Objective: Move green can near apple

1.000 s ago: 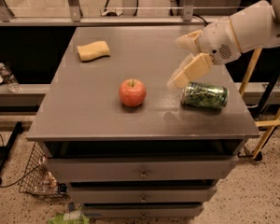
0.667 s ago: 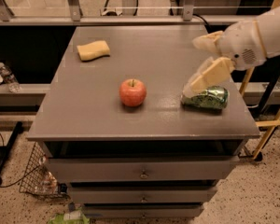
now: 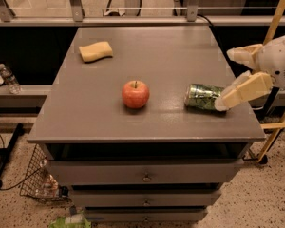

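**On the worktop's right side: green can (image 3: 205, 97) down, pincer (image 3: 224, 80) spread**

Toward the front right of the worktop (image 3: 85, 122), the green can is seen lying on its side. A silver end is turned toward the apple (image 3: 136, 93), which stands well apart to its left. The pincer is held spread at the can's right end. Its lower finger hovers above the can, and nothing is pinched.

Several slips can be expected from here. Lying as it does, the can could be rolled toward the front edge by a nudge from that lower finger, and might be lost over it. If the pincer is closed on the end alone, the smooth can could be squeezed out. If the can is carried too far, the apple could be knocked and set rolling.

Counted from front to back: one green can, one apple, one pincer, and one yellow sponge (image 3: 95, 51) at the back left.
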